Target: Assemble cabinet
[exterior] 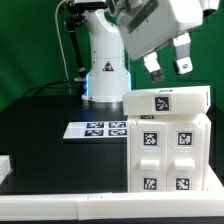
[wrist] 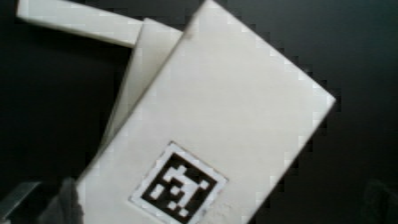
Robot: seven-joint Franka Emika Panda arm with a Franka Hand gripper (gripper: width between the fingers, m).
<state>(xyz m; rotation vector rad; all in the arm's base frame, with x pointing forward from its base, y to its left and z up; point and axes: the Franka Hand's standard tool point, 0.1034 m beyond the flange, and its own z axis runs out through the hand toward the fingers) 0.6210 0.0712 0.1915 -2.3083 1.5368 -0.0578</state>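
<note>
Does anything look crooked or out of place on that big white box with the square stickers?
Slightly. The white top panel lying on the cabinet seems not quite squared with it, its edge slanting a little in the exterior view. Nothing looks spilled or broken.

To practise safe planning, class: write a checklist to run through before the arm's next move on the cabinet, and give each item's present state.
1. The hand is open and empty: ok, its fingers are apart with nothing between them.
2. The hand is clear of the top board: ok, a gap shows in the exterior view.
3. The top board sits squarely on the cabinet: cannot tell; the wrist view shows it askew to a piece beneath.
4. The cabinet stands upright on the table: ok.
5. The marker board lies apart from the cabinet: cannot tell; their edges meet in the exterior view.
</note>
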